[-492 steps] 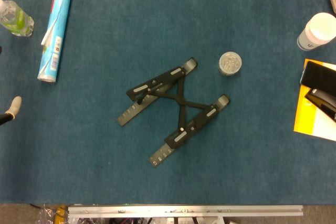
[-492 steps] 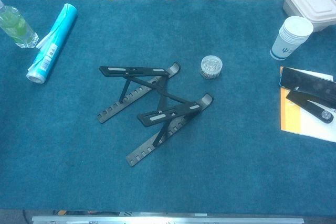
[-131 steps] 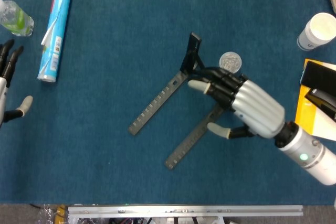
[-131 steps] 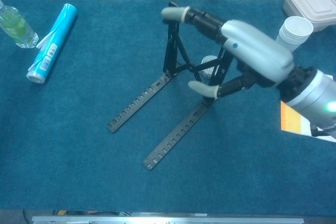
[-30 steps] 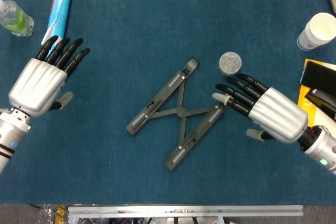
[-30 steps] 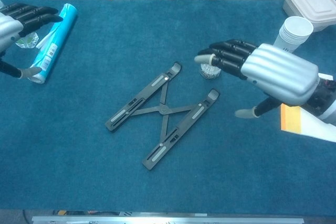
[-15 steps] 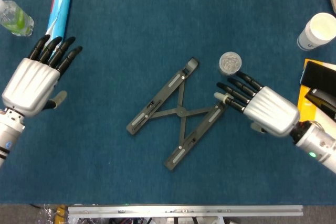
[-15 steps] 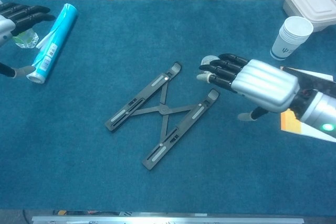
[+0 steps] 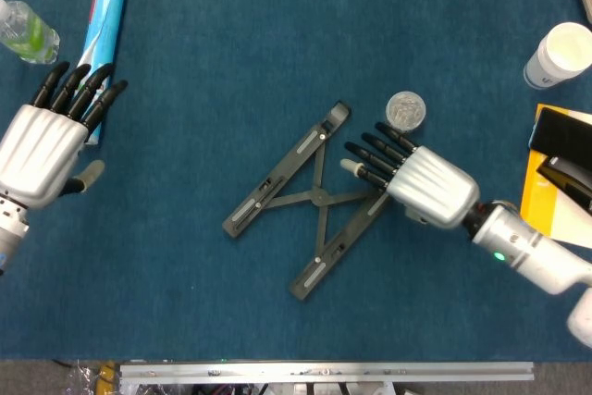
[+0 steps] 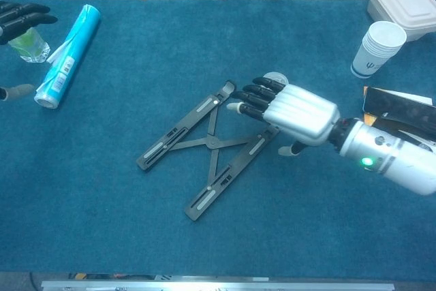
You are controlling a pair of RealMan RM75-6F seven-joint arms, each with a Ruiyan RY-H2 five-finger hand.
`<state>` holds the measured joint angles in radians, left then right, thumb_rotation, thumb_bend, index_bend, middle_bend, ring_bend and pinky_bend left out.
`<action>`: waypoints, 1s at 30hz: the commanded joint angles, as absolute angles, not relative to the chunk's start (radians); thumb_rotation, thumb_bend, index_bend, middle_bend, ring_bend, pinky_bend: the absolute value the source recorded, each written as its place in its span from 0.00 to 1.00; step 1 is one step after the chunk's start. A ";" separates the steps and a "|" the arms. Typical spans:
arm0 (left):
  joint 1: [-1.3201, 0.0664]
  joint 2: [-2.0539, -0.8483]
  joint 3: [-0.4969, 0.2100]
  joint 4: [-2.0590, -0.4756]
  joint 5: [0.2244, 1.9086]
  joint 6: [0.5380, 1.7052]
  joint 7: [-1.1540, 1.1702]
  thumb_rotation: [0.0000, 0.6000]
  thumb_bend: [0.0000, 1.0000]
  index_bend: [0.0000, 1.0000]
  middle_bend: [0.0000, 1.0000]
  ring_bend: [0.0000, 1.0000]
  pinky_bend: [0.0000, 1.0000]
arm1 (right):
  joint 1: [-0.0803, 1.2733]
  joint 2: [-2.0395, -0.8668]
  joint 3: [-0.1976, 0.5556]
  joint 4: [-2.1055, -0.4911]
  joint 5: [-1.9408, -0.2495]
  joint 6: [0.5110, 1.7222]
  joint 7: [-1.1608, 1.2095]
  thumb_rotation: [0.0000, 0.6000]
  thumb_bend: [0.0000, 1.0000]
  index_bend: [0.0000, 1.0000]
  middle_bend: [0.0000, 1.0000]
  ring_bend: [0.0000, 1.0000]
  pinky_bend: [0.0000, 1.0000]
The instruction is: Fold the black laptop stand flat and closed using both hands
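Right hand (image 9: 414, 179) spread and empty over the upper end of the near rail of the black laptop stand (image 9: 310, 199), lying flat mid-table; left hand (image 9: 46, 141) open beside the blue roll (image 9: 100, 34).

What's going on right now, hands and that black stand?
Right hand open over laptop stand's right rail. Left hand open, far left. Stand flat, rails still spread. Small jar close by.

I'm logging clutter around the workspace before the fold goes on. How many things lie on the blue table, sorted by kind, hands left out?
Black folding laptop stand: 1
Drink containers: 2, a clear plastic bottle and a stack of white paper cups
Blue and white roll: 1
Small clear round jar: 1
White lidded food box: 1
Yellow and white pad: 1
Black items on the pad: 2
Total: 9
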<state>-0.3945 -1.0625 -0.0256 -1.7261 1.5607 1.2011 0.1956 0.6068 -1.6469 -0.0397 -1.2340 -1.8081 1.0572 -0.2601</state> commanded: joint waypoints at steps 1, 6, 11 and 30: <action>-0.393 -1.061 -0.024 -1.722 1.563 1.206 0.191 1.00 0.26 0.02 0.00 0.00 0.00 | 0.624 -1.684 -0.028 -1.196 -1.802 1.056 -0.258 1.00 0.00 0.00 0.00 0.00 0.04; -0.394 -1.063 -0.023 -1.709 1.561 1.203 0.179 1.00 0.26 0.02 0.00 0.00 0.00 | 0.648 -1.728 -0.016 -1.145 -1.789 1.044 -0.255 1.00 0.00 0.00 0.00 0.00 0.04; -0.403 -1.065 -0.024 -1.700 1.557 1.189 0.182 1.00 0.26 0.02 0.00 0.00 0.00 | 0.669 -1.771 -0.007 -1.090 -1.786 1.050 -0.244 1.00 0.00 0.00 0.00 0.00 0.04; -0.424 -1.074 -0.019 -1.683 1.558 1.166 0.180 1.00 0.26 0.02 0.00 0.00 0.00 | 0.792 -1.971 0.056 -0.829 -1.747 1.053 -0.164 1.00 0.00 0.00 0.00 0.00 0.04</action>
